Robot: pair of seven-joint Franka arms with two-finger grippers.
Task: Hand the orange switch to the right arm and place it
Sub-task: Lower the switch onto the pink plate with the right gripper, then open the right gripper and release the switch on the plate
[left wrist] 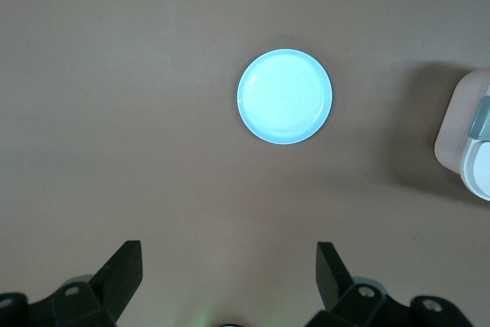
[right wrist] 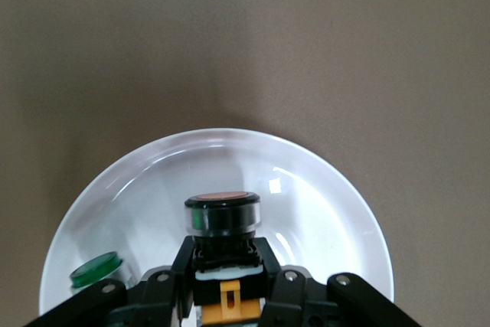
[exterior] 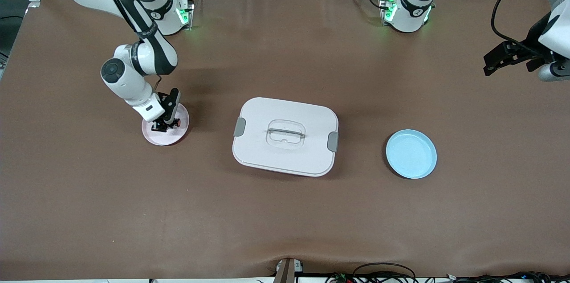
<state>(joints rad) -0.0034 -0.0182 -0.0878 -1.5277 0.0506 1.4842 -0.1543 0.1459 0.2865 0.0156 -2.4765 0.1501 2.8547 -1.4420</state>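
Your right gripper was down over the pink plate at the right arm's end of the table, its fingers closed narrowly on the orange switch. In the right wrist view you could see the switch gripped by its black and orange body, with its dark round cap pointing away from the gripper and sitting above the plate's pale floor. Whether the switch touched the plate you could not tell. Beside it, in the same plate, lay a second small part with a green tip, apart from the fingers.

Out from there, the white lidded box sat in the middle of the table, with grey latches at both short ends and a clear handle on the lid. The blue plate lay between the box and the left arm's end of the table, slightly nearer the front camera than the box's centre, and it held nothing.

Your left gripper hung in the air, waiting over the bare brown table surface at the left arm's end, its fingers spread wide with nothing between them. Its wrist view looked down on the blue plate, with a corner of the box at the edge.
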